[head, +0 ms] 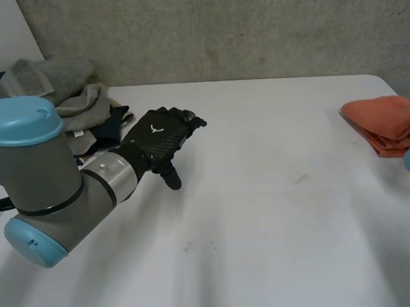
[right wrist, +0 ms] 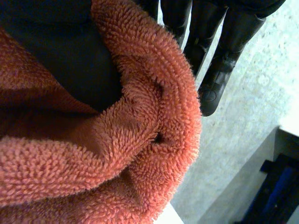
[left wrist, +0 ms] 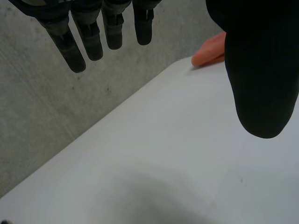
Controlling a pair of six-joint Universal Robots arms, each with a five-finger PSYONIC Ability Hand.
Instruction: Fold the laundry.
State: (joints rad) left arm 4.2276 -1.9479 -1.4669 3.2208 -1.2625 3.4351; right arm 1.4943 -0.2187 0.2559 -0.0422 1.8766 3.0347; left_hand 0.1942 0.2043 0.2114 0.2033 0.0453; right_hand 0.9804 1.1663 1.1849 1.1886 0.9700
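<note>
White tabletop point(head: 275, 211) runs back to a grey concrete wall point(head: 254, 29). Near its far left corner the left hand point(head: 160, 138) hovers with fingers straight and thumb apart, holding nothing, just beside a heap of grey and dark laundry point(head: 66, 98). The orange towel point(head: 384, 122) lies folded at the right edge (partly cut off); up close it bunches across the right hand point(right wrist: 224, 42), hiding the palm, so whether that hand grips it I cannot tell.
</note>
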